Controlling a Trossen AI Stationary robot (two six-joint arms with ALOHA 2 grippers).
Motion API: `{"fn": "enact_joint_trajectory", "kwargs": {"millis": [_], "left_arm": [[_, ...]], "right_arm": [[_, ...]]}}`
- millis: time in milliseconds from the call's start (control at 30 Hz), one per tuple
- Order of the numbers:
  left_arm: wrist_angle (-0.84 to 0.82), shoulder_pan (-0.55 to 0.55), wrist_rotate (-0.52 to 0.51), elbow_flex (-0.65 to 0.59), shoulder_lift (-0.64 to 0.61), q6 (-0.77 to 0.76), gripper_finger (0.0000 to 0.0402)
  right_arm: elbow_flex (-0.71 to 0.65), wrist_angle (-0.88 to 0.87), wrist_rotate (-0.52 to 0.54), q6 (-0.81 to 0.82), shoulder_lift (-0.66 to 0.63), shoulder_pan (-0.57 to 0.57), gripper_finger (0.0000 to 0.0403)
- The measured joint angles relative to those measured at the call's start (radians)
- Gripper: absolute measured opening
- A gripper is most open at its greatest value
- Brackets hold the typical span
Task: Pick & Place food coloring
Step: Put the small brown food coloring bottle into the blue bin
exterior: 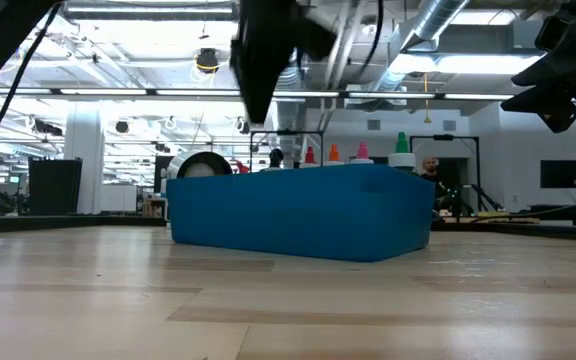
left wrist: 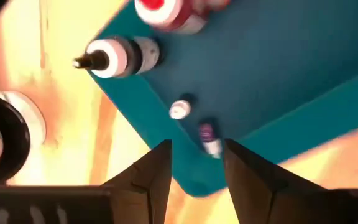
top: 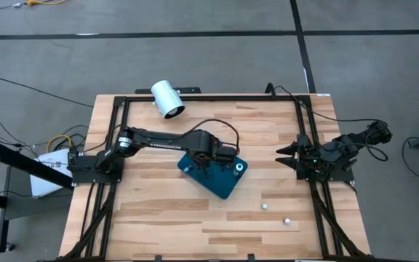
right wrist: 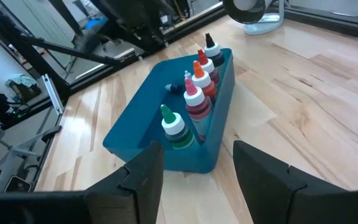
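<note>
Left gripper (left wrist: 194,163) over the teal tray (top: 224,185), fingers apart, nothing held. Two tiny food coloring bottles (left wrist: 180,108) lying loose inside, just beyond the fingertips. Right gripper (right wrist: 194,165) parked at the table's right edge, open, empty.

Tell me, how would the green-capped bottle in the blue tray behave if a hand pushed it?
The green-capped bottle would probably tip easily: it stands upright, tall and narrow. It likely would not fall far, because the tray wall and the neighbouring pink bottle stand close beside it.
</note>
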Motion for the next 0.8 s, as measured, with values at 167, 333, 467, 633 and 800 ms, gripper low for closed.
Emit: {"fn": "enact_joint_trajectory", "kwargs": {"millis": [167,333,467,633,800], "left_arm": [[0.003,-0.031,-0.001,0.185,-0.005,-0.041,0.0135],[0.007,-0.075,-0.061,0.173,-0.087,-0.088,0.0135],[0.004,-0.123,-0.166,0.159,-0.146,-0.156,0.0135],[0.001,-0.185,-0.335,0.16,-0.203,-0.226,0.0135],[0.004,-0.22,-0.352,0.153,-0.213,-0.237,0.0135]], "right_arm": [[0.0,0.0,0.0,0.001,0.0,0.0,0.0182],[0.0,0.0,-0.002,0.018,0.0,0.0,0.018],[0.0,0.0,-0.008,0.022,0.0,0.0,0.0182],[0.0,0.0,-0.058,0.065,0.0,0.001,0.0185],[0.0,0.0,-0.106,0.063,0.0,0.002,0.0184]]}}
